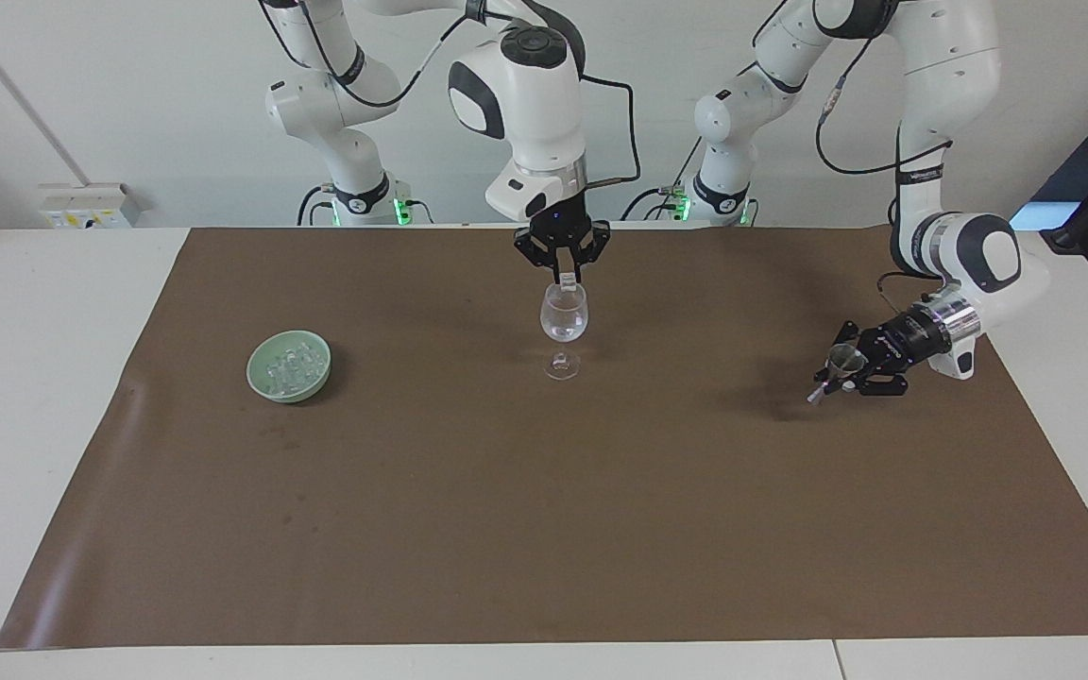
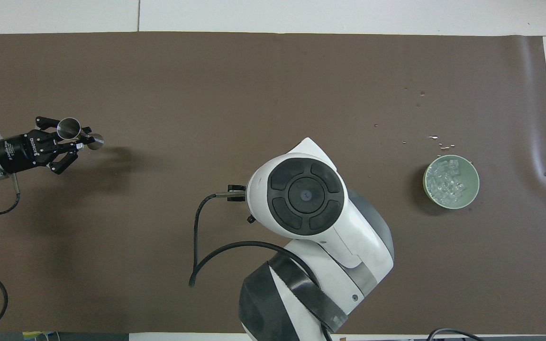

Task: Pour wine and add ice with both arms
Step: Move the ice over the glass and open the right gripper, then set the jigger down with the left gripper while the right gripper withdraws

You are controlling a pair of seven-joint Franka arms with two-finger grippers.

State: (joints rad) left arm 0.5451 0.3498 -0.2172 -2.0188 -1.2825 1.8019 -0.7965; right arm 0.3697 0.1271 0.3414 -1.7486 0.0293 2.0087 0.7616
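Closest to the robots we see the right arm bending forward from its base, its last link turned straight down so that in the overhead view its round end cap hides everything under it. In the facing view the right gripper (image 1: 564,280) hangs directly above the mouth of the clear stemmed glass (image 1: 564,319), which stands upright near the middle of the brown mat (image 1: 544,529). A small pale cube of ice (image 1: 565,280) sits between the fingertips just above the rim; we cannot tell whether the fingers press on it or have begun to part. The left arm rises high from its base, then folds down and outward toward its own end of the table, wrist low and nearly level, pointing back toward the middle. The left gripper (image 1: 841,370) (image 2: 75,137) is clamped tight on a small metal jigger (image 1: 843,362) (image 2: 70,128), held tilted raised above the mat, well apart from the glass. Farther out from the robots than the glass, toward the right arm's end of the table, the pale green bowl (image 1: 289,366) (image 2: 450,182) rests on the mat with the remaining ice cubes (image 1: 291,365) (image 2: 447,182) heaped inside, and a few tiny spots lie on the mat just beside it.
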